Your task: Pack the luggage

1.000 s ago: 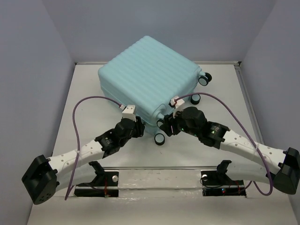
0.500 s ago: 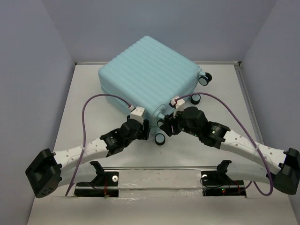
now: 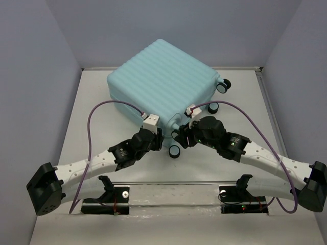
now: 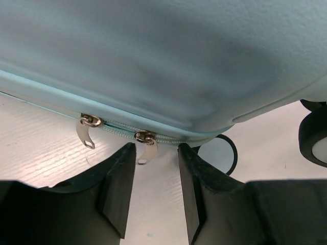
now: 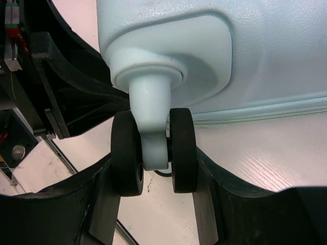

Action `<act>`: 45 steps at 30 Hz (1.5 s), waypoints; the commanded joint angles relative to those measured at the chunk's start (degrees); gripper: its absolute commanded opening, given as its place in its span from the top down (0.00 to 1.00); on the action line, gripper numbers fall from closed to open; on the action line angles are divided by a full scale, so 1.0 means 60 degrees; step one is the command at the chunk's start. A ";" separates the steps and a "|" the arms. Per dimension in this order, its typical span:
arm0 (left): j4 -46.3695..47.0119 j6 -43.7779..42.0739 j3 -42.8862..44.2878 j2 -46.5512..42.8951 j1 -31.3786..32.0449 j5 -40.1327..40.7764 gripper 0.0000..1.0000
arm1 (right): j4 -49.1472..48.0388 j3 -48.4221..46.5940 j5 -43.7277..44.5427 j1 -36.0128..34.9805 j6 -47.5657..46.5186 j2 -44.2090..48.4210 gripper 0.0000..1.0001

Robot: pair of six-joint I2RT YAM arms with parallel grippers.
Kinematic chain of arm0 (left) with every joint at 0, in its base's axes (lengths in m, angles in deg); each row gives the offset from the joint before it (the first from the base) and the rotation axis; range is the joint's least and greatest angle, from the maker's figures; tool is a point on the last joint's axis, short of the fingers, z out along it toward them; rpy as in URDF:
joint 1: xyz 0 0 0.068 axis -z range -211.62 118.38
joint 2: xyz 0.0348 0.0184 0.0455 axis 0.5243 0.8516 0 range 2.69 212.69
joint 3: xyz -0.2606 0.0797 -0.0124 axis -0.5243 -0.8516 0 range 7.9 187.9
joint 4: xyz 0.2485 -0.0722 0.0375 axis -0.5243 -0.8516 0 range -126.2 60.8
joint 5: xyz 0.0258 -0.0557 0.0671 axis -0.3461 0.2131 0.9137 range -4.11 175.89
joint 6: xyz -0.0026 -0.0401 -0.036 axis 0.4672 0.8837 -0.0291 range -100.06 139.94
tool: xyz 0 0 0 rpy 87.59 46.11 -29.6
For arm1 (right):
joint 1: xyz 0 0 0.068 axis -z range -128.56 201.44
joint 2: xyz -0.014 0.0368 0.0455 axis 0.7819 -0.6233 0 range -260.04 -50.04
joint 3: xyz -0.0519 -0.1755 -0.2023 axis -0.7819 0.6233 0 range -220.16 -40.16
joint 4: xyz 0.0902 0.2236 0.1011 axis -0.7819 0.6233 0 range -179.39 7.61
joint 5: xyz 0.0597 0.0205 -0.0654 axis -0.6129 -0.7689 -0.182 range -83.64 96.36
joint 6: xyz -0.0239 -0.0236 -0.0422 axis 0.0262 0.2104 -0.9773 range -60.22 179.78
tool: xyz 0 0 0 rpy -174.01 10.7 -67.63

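Top external view first: the luggage (image 3: 163, 84) lies shut and flat on the far half of the table (image 3: 89, 153). It is turned at an angle, with one corner pointing toward the near edge. Both arms crowd that corner, and from up here their wrists cover the fingertips, so no grip can be read. The case's far side is out of sight too.

Over to the left wrist view: the left gripper (image 4: 157, 153) stands with a narrow gap and nothing pinched. One zipper pull (image 4: 144, 147) dangles right at the mouth of that gap, touching neither finger. A second zipper pull (image 4: 85, 130) hangs just to its left. A black wheel (image 4: 314, 140) is cut off by the right side of the frame.

Right wrist view now: the right gripper (image 5: 153, 176) has its fingers (image 5: 102, 204) pressed to both outer faces of a twin caster wheel (image 5: 126, 153) at the luggage's near corner, clamped on it. There is black hardware (image 5: 51, 81) at upper left that is hard to make out.

Room to move? Bare tabletop runs along the left edge and the right edge, while the near edge is packed with arms.
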State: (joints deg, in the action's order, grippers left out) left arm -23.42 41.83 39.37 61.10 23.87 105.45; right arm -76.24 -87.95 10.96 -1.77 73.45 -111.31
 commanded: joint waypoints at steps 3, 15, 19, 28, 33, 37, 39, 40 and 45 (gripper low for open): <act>0.0238 -0.0514 0.0820 0.1015 0.0054 0.0769 0.59 | 0.0753 0.0026 0.0010 0.0094 0.0051 0.0325 0.93; -0.1385 0.0627 0.1158 0.1500 -0.0223 0.3376 0.94 | 0.0870 0.0655 -0.0049 0.0094 0.0226 0.0896 0.93; -0.1286 0.1184 0.0763 0.1061 -0.1218 0.2836 0.94 | 0.1250 0.0904 0.0331 0.0094 0.0343 0.1072 0.93; -0.0730 0.2050 -0.0073 -0.1398 -0.3315 0.1650 0.93 | 0.1544 0.0788 -0.0090 0.0094 0.0417 0.1103 0.93; -0.1384 0.2080 0.0497 -0.3843 -0.3315 0.0800 0.11 | 0.0197 0.0686 -0.1194 -0.0709 0.0358 -0.0096 0.93; -0.2046 0.1904 0.1332 -0.4886 -0.3300 -0.0091 0.01 | 0.0035 -0.0090 -0.0343 -0.1516 0.0256 -0.0671 0.91; -0.2398 0.1831 0.1757 -0.5193 -0.3315 -0.0415 0.01 | 0.0064 -0.0486 0.0010 -0.1605 0.0256 -0.0554 0.72; -0.2443 0.1772 0.1845 -0.5281 -0.3315 -0.0649 0.01 | 0.0108 -0.0574 0.0401 -0.1605 0.0328 -0.0264 0.46; -0.2648 0.1392 0.2343 -0.5941 -0.3300 -0.1909 0.01 | 0.1440 -0.1597 0.1663 -0.1605 0.0314 0.1084 0.00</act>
State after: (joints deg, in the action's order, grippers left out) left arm -37.10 53.00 50.75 27.11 3.91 100.68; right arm -73.79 -90.34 15.48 -10.43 75.70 -112.01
